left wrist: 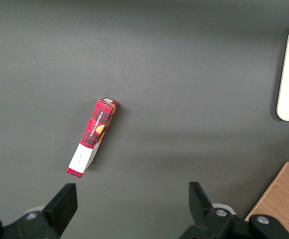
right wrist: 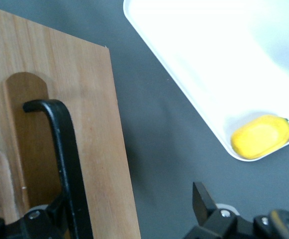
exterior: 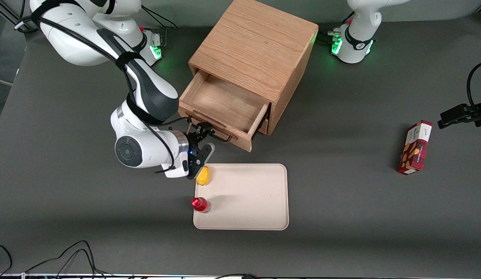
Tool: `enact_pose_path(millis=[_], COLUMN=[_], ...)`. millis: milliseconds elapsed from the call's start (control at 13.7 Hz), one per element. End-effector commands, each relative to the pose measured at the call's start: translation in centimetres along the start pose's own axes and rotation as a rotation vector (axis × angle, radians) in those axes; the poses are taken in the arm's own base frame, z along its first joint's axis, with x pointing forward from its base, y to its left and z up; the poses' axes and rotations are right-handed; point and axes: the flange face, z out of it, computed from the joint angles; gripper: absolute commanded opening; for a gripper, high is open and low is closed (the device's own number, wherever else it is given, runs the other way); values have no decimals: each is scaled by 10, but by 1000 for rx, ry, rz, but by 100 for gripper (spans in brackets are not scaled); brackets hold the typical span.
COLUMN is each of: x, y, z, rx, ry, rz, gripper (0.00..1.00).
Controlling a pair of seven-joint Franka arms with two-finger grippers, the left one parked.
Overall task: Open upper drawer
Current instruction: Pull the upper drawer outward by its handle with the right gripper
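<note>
The upper drawer [exterior: 225, 104] of the oak cabinet [exterior: 256, 50] stands pulled out, its bare wooden inside showing. Its long black wire handle [exterior: 222, 138] runs along the drawer front [exterior: 240, 142], which faces the tray. My right gripper [exterior: 205, 140] is at the end of that handle nearer the working arm, and it is open. In the right wrist view the handle [right wrist: 64, 149] and the drawer front [right wrist: 89, 124] lie between the spread fingers of the gripper [right wrist: 127, 201]. One finger [right wrist: 48, 219] sits against the handle; the other finger [right wrist: 203, 201] hangs over the grey table.
A cream tray [exterior: 248, 201] lies close in front of the drawer, holding a yellow piece [exterior: 203, 175] and a small red object [exterior: 200, 204]. The tray's corner [right wrist: 209, 59] and yellow piece [right wrist: 261, 136] lie near the gripper. A red box [exterior: 415, 147] lies toward the parked arm's end.
</note>
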Motion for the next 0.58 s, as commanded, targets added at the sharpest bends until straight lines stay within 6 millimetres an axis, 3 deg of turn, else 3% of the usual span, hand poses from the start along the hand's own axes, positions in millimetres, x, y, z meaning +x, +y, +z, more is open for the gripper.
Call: enact_pose_path(millis=[0, 510], x=[9, 2], y=[17, 59], z=[-7, -32], rx=[1, -34], ry=[7, 34], rz=[-32, -53], gripper=[100, 100])
